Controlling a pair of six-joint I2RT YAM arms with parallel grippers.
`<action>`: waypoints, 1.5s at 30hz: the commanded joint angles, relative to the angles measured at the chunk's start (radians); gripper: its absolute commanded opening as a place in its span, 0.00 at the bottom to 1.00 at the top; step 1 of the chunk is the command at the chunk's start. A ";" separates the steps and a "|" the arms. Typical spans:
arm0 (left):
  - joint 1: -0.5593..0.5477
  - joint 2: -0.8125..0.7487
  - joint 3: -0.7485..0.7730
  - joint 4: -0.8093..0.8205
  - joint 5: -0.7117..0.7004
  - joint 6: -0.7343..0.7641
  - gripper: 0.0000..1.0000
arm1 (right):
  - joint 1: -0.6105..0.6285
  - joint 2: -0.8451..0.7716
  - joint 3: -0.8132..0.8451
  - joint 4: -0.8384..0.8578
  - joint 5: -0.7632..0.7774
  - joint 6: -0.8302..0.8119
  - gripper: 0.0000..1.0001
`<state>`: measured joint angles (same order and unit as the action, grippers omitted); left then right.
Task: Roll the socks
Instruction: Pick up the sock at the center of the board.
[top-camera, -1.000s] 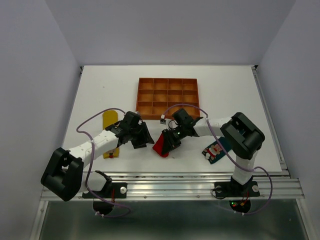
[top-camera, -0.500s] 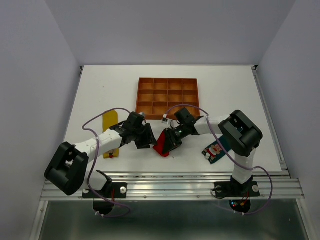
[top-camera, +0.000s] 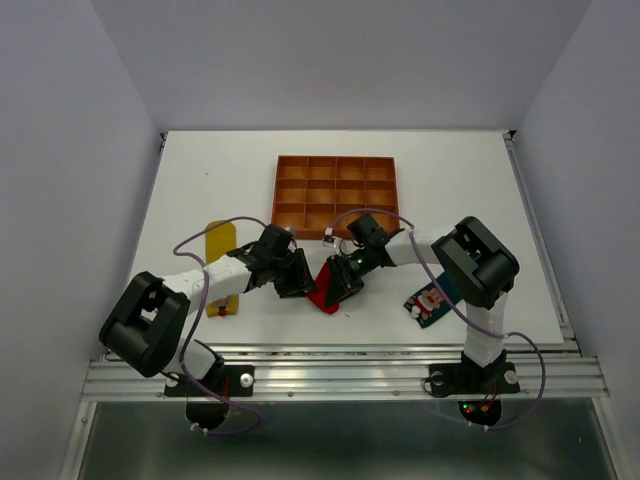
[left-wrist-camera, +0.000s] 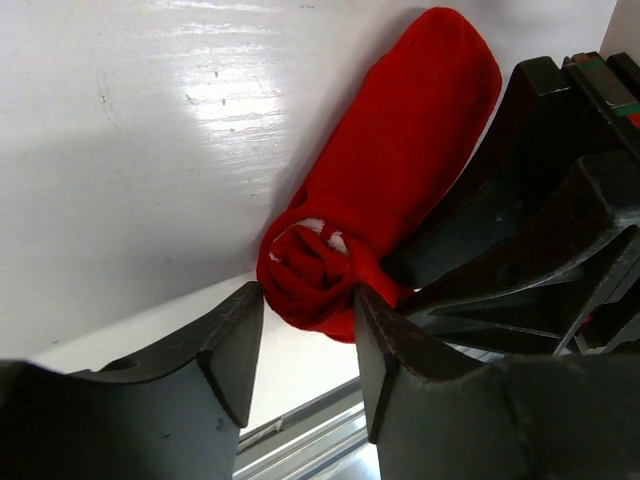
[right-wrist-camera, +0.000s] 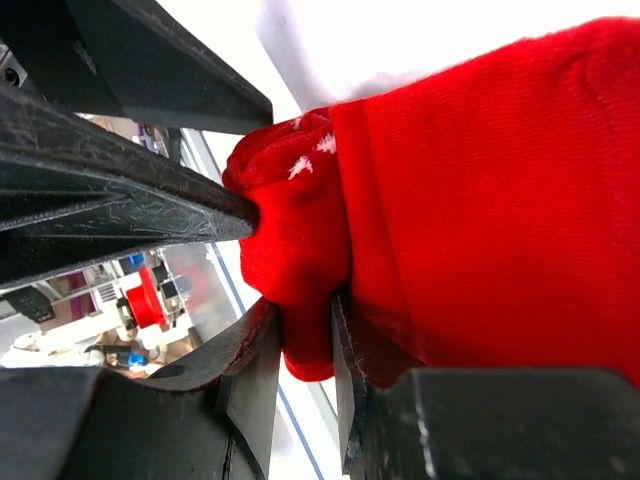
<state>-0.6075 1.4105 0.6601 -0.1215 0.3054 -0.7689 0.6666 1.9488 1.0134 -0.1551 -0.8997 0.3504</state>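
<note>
**Red sock caught between both arms near the desk's front edge**

The red sock (left-wrist-camera: 400, 150) lies on the white desk (top-camera: 200, 180), one end rolled into a small bundle. The right fingers (top-camera: 337, 288) are nearly closed, pinching a fold at the roll. The left fingers (top-camera: 298, 284) stand half apart either side of the roll, tips touching it; whether they squeeze it cannot be told. The yellow sock (top-camera: 218, 245) lies flat to the left and the teal sock (top-camera: 430, 300) to the right.

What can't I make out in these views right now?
Top view: the left gripper and right gripper cover most of the red sock, so how far it is rolled is hidden.
Top view: the left arm crosses the yellow sock; the right arm covers the teal sock's far end.
Left wrist view: the fingers flank the red sock's rolled end, but a firm grip is unclear.
</note>
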 joint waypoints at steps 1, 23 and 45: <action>-0.011 0.019 -0.005 0.031 0.029 0.025 0.49 | -0.005 0.051 0.039 -0.040 0.116 -0.040 0.10; -0.021 0.122 0.090 -0.101 -0.083 0.051 0.00 | 0.004 -0.141 0.083 -0.094 0.286 -0.129 0.74; -0.044 0.140 0.113 -0.135 -0.094 0.046 0.00 | 0.370 -0.358 0.007 -0.126 0.961 -0.310 0.74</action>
<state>-0.6441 1.5223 0.7681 -0.1768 0.2607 -0.7521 0.9874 1.6249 1.0237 -0.2825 -0.0353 0.1059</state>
